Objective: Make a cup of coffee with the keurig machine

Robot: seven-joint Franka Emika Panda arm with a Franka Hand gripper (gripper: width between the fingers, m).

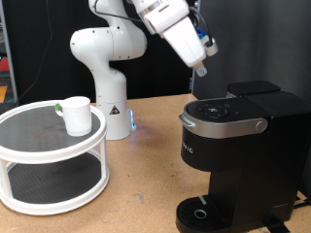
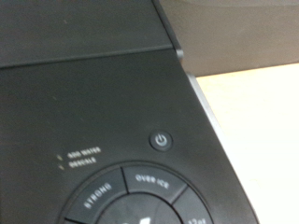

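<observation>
Wooden table holds the keurig (image 1: 233, 146), lid down; I hover my gripper (image 1: 199, 69) above its power button (image 2: 162, 141), pincer state unclear, while the cup (image 1: 78, 115) waits on a rack (image 1: 49, 160)

The white arm (image 1: 107, 58) rises from its base at the exterior view's upper left and bends over rightward. Its gripper (image 1: 200, 68) points down, fingertips close together.

Robotics lab: white robot arm (image 1: 112, 58) on wood bench (image 1: 136, 194) w/ keurig machine (image 1: 238, 155), dark backdrop.
</observation>
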